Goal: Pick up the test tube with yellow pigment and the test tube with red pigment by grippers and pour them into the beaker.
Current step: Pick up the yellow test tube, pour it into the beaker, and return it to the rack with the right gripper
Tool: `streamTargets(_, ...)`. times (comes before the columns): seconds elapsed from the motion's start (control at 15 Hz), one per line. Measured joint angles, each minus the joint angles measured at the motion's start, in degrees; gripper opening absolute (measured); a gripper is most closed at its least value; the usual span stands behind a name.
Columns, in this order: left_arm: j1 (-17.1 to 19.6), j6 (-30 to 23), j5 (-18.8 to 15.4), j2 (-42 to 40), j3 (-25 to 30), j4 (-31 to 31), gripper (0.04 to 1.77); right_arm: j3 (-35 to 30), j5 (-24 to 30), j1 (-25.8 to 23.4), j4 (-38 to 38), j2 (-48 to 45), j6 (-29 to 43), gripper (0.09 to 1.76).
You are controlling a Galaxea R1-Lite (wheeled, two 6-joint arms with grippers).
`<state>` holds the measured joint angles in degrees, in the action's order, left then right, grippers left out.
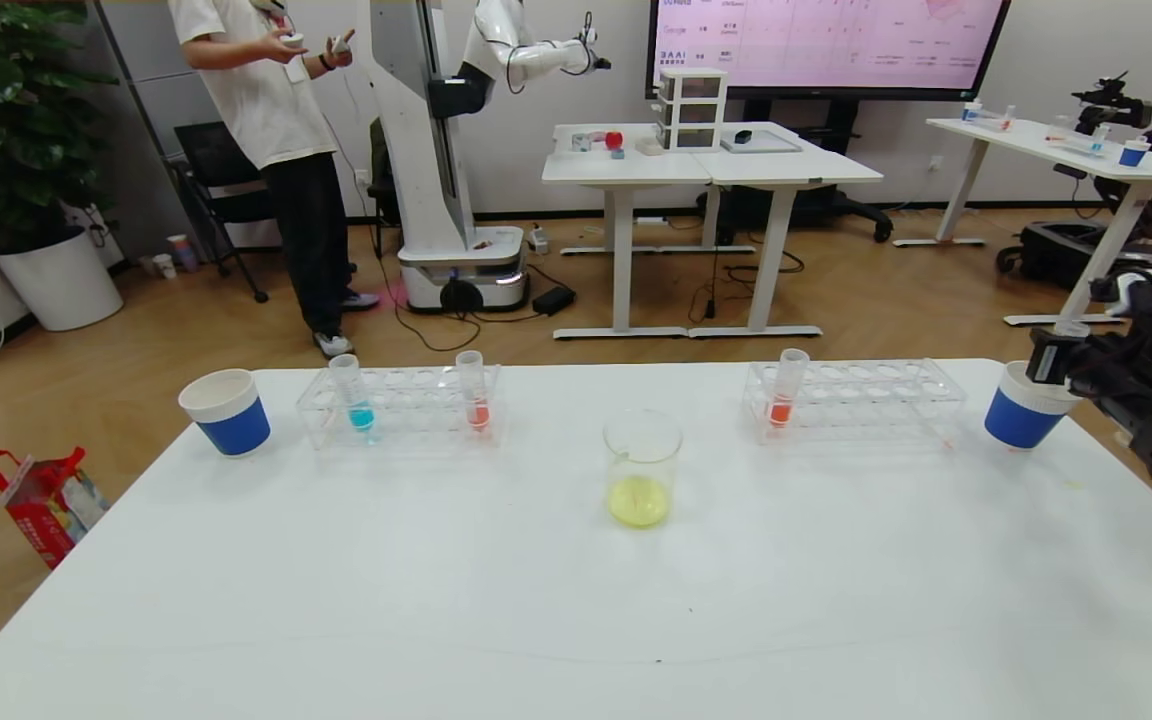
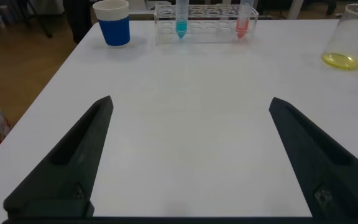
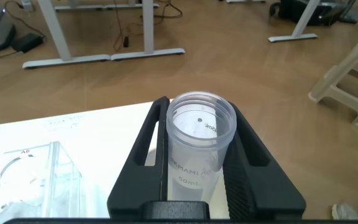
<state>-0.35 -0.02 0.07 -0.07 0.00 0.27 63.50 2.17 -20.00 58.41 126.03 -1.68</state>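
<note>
Jaws of my right gripper point(image 3: 201, 168) are closed around a clear empty tube point(image 3: 201, 140), which I take to be the test tube with yellow pigment already emptied; I see no liquid in it. In the head view that gripper point(image 1: 1061, 355) sits at the far right edge of the tabletop point(image 1: 436, 580), directly over a blue-and-white paper cup point(image 1: 1021, 415). My left gripper point(image 2: 188, 134) hangs low over the near left part of the tabletop, its jaws spread wide and holding nothing.

At the middle of the tabletop stands the beaker point(image 1: 642, 468), upright, with a shallow pool of yellow liquid at its bottom. Behind it to the right is a clear rack point(image 1: 861, 400) with the test tube with red pigment point(image 1: 786, 390) standing upright at its left end. A second rack point(image 1: 401, 405) on the left holds a blue-filled tube point(image 1: 354, 395) and an orange-red tube point(image 1: 474, 392). Another paper cup point(image 1: 226, 412) stands to the left of that rack.
</note>
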Motion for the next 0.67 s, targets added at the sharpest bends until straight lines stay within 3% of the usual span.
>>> streamTargets(0.2, 0.0, -0.05, 0.0, 0.0, 0.0, -0.02, 1.75, -0.39, 1.3, 0.0, 0.16, 0.74, 0.0, 0.58)
streamTargets(0.27, 0.02, -0.02, 0.0, 0.0, 0.0, 0.0, 1.75, -0.39, 1.33, -0.05, 0.22, 0.82, 0.0, 0.79)
streamTargets(0.4, 0.0, -0.05, 0.0, 0.0, 0.0, 0.0, 1.75, -0.35, 1.33, 0.0, 0.22, 0.84, -0.02, 1.51)
streamTargets(0.47, 0.0, -0.02, -0.02, 0.0, 0.0, -0.02, 1.75, -0.33, 1.33, 0.0, 0.22, 0.85, -0.02, 1.71)
streamTargets(0.67, 0.0, -0.05, 0.0, 0.0, 0.0, 0.0, 1.75, -0.33, 2.23, 0.28, 1.4, 0.33, -0.02, 1.74)
